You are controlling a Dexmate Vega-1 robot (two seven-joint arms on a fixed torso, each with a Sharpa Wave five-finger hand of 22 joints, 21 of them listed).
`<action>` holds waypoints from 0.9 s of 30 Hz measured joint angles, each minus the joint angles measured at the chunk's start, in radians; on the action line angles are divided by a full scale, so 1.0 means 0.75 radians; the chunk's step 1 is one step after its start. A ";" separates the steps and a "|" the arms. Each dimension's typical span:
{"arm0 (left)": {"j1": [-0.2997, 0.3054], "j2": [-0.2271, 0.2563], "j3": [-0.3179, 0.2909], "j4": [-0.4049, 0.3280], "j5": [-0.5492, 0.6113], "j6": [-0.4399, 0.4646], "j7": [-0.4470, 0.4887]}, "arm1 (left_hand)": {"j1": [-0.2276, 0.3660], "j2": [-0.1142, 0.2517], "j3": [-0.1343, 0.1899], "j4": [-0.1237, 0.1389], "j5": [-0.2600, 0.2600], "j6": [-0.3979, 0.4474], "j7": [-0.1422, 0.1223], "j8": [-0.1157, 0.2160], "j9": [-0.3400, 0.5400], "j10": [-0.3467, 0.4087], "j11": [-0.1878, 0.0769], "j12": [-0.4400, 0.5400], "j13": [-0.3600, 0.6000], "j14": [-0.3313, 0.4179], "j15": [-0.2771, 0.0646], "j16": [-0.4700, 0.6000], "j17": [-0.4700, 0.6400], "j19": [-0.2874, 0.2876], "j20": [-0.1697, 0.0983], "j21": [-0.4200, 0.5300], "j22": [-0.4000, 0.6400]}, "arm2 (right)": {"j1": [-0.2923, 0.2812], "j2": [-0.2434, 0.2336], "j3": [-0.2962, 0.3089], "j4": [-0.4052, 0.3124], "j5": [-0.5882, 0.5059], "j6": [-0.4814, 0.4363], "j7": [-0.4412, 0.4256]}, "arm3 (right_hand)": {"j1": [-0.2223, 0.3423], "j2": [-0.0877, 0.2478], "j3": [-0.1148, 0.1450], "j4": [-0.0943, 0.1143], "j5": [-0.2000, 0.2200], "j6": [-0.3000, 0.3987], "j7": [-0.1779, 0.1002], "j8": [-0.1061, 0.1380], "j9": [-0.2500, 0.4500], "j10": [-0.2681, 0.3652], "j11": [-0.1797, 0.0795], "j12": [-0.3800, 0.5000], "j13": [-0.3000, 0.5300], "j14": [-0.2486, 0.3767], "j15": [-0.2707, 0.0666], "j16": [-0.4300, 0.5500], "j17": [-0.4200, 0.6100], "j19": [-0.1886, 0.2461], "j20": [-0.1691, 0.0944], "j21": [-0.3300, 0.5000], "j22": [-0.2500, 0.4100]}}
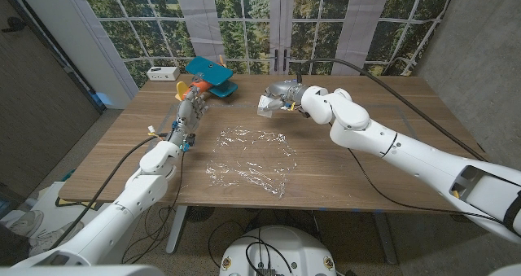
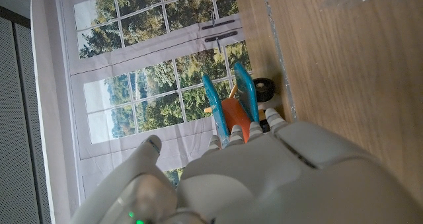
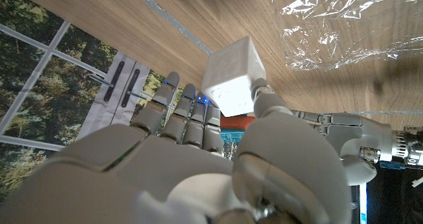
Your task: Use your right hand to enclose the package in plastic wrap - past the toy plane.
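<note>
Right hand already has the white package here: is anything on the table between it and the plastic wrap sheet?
Nothing visible does. The right hand holds the white package above bare wood, just beyond the far edge of the plastic wrap. The toy plane and left hand sit off to the robot's left, outside that path.

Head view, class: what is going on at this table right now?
The robot's right hand holds a small white package above the table's far side, not yet on the plastic wrap spread flat mid-table. The left hand holds nothing, its fingers reaching toward the toy plane.
</note>
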 measured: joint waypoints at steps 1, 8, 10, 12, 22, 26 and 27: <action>0.015 0.011 0.000 -0.028 0.000 0.002 0.001 | 0.000 0.000 0.000 0.000 0.000 0.000 0.000 0.000 0.000 0.000 0.000 0.000 0.000 0.000 0.000 0.000 0.000 0.000 0.000 0.000 0.000 | -0.010 -0.004 0.006 -0.013 -0.025 -0.018 0.017 | 0.000 0.000 0.000 0.000 0.000 0.000 0.000 0.000 0.000 0.000 0.000 0.000 0.004 0.000 0.000 0.000 0.000 0.000 0.000 0.000 0.000; 0.042 0.026 0.000 -0.064 0.001 0.006 0.009 | 0.000 0.000 0.000 0.000 0.000 0.000 0.000 0.000 0.000 0.000 0.000 0.000 0.000 0.000 0.000 0.000 0.000 0.000 0.000 0.000 0.000 | -0.074 -0.025 0.032 -0.090 -0.058 -0.025 0.043 | -0.007 -0.007 0.000 0.000 0.000 0.000 0.000 0.003 0.005 0.000 0.000 0.000 0.006 0.000 0.000 0.000 0.005 0.000 0.000 0.000 0.000; 0.057 0.034 -0.004 -0.081 0.001 0.007 0.012 | 0.000 0.000 0.000 0.000 0.000 0.000 0.000 0.000 0.000 0.000 0.000 0.000 0.000 0.000 0.000 0.000 0.000 0.000 0.000 0.000 0.000 | -0.095 -0.027 0.040 -0.116 -0.071 -0.025 0.054 | -0.007 -0.007 0.000 0.000 0.000 0.000 0.000 0.010 0.005 0.000 0.000 0.000 0.006 0.000 0.000 0.000 0.007 0.000 0.000 0.000 0.000; 0.064 0.037 -0.007 -0.089 0.000 0.007 0.015 | 0.000 0.000 0.000 0.000 0.000 0.000 0.000 0.000 0.000 0.000 0.000 0.000 0.000 0.000 0.000 0.000 0.000 0.000 0.000 0.000 0.003 | -0.111 -0.027 0.046 -0.133 -0.078 -0.025 0.058 | -0.012 -0.012 0.000 0.000 0.000 0.000 0.000 0.010 0.005 0.000 0.000 0.000 0.006 0.000 0.000 0.000 0.007 0.000 0.000 0.000 0.000; 0.122 0.063 -0.027 -0.144 -0.008 0.005 0.020 | 0.000 0.000 0.000 0.000 0.000 0.000 0.000 0.000 0.000 0.000 0.000 0.000 0.000 0.000 0.000 0.000 0.000 0.000 0.000 0.000 0.007 | -0.177 -0.026 0.063 -0.205 -0.135 -0.013 0.097 | -0.014 -0.015 0.000 0.000 0.000 0.000 0.000 0.020 0.012 0.001 -0.001 0.000 0.006 0.000 0.000 0.000 0.007 0.000 0.000 0.000 0.000; 0.138 0.066 -0.033 -0.155 -0.012 -0.006 0.020 | 0.000 0.000 0.000 0.000 0.000 0.000 0.000 0.000 0.000 0.000 0.000 0.000 0.000 0.000 0.000 0.000 0.000 0.000 0.000 0.000 0.007 | -0.197 -0.024 0.066 -0.226 -0.154 -0.006 0.116 | -0.014 -0.015 0.000 0.000 -0.001 0.000 0.000 0.022 0.012 0.007 -0.007 -0.008 0.006 0.005 -0.005 0.000 0.007 0.000 0.000 0.000 0.000; 0.145 0.066 -0.035 -0.159 -0.013 -0.010 0.019 | 0.000 0.000 0.000 0.000 0.000 0.000 0.000 0.000 0.000 0.000 0.000 0.000 0.000 0.000 0.000 0.000 0.000 0.000 0.000 0.000 0.007 | -0.203 -0.022 0.067 -0.232 -0.158 -0.004 0.119 | -0.014 -0.015 0.000 0.000 -0.001 0.000 0.000 0.024 0.013 0.007 -0.007 -0.010 0.006 0.005 -0.005 0.000 0.007 0.000 0.000 0.000 0.000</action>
